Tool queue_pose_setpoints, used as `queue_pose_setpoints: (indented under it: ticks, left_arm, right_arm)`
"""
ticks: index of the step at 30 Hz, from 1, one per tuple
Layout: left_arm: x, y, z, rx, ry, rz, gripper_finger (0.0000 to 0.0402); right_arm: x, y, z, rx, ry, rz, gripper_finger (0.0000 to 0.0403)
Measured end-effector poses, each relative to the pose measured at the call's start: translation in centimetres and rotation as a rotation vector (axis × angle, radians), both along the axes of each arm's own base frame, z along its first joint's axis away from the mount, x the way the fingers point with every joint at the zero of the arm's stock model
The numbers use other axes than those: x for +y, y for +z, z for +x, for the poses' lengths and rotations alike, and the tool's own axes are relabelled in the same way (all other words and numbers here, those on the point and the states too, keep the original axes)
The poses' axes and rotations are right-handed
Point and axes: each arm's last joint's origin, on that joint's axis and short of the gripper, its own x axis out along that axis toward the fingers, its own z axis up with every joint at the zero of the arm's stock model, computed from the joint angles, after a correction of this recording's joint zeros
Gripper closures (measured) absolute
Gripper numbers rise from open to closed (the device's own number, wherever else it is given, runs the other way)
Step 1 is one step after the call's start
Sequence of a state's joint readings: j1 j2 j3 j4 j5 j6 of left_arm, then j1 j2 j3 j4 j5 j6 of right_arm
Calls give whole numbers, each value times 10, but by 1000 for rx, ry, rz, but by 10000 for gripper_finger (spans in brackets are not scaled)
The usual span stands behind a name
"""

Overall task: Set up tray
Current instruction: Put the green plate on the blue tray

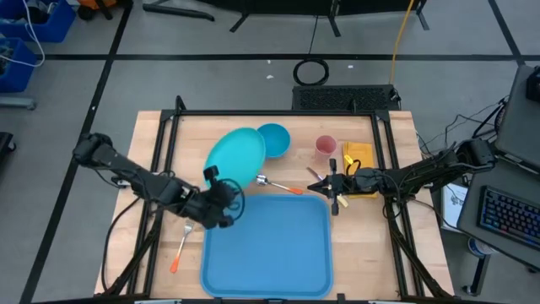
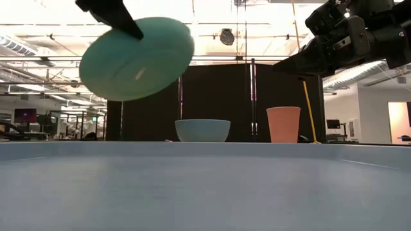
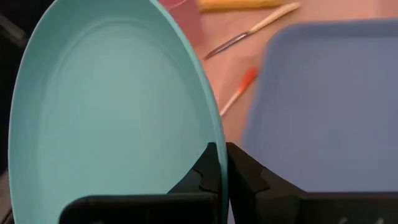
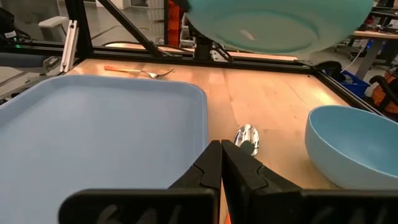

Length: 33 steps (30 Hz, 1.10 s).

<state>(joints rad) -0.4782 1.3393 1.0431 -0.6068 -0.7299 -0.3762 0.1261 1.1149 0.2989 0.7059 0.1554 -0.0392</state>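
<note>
The blue tray (image 1: 268, 245) lies flat at the table's near middle. My left gripper (image 1: 224, 184) is shut on a round turquoise plate (image 1: 237, 155), which hangs tilted in the air over the table, just beyond the tray's far left corner; the low view shows the plate (image 2: 137, 58) well above the table. My right gripper (image 1: 326, 187) is shut on nothing. It hovers near the tray's far right corner, above a spoon (image 4: 247, 137) with an orange handle. My left gripper pinches the plate's rim (image 3: 217, 144) between its two fingers, one on the hollow top face and one on the underside. It comes at the plate's near edge, slanting downward. The plate is lifted clear and stands steeply tilted beyond the fingers.
A light blue bowl (image 1: 273, 139), a pink cup (image 1: 326, 146) and a yellow napkin (image 1: 359, 156) stand along the far side. The spoon (image 1: 278, 186) lies just beyond the tray, and a fork (image 1: 181, 245) with an orange handle lies left of it. A dark frame borders the table.
</note>
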Motion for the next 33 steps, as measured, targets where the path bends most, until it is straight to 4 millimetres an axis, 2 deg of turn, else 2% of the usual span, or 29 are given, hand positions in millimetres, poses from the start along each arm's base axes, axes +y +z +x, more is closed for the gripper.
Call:
queue_pose_setpoints:
  ticks: [7,11,16,21,28,33]
  left_arm:
    - [-32,-10,8,5,-206,-22,394]
    - [-43,-25,15,37,-238,-28,394]
    - [-55,-43,28,71,-305,-159,394]
    - [-65,-56,40,112,-324,-197,394]
    - [-86,-58,58,191,-370,-156,394]
    - [-100,-58,67,256,-373,-192,394]
  right_arm:
    - [0,0,0,0,0,-2,403]
    - [0,0,0,0,2,-9,403]
    - [0,0,0,0,2,-10,403]
    - [0,0,0,0,2,-10,403]
    - [0,0,0,0,2,-10,403]
    - [0,0,0,0,2,-10,403]
